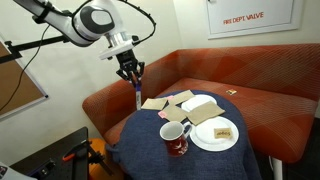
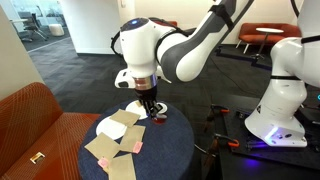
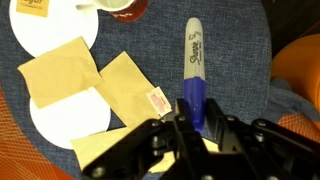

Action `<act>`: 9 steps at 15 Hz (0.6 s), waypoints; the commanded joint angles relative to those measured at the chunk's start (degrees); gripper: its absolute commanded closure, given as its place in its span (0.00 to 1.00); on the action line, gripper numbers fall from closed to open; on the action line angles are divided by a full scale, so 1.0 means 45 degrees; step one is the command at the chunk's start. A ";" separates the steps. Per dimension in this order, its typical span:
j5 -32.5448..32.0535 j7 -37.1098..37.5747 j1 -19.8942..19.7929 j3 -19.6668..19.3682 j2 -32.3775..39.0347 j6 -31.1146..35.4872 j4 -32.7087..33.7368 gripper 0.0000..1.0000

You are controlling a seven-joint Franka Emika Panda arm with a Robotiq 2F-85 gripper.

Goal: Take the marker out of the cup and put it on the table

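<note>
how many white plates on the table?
2. One plate sits beside the mug; the other plate lies partly under the tan papers. More could hide under them.

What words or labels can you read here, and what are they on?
"FIRE DEPT VALVE": red letters on the wall sign.
"Sharpie": along the marker.
"Sugar": dark brown letters on the packet on the plate.
Too blurred to read: pale marks on the cup.
</note>
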 commanded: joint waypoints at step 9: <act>-0.0980 -0.0365 0.0395 0.0504 0.1983 -0.0336 0.0780 0.94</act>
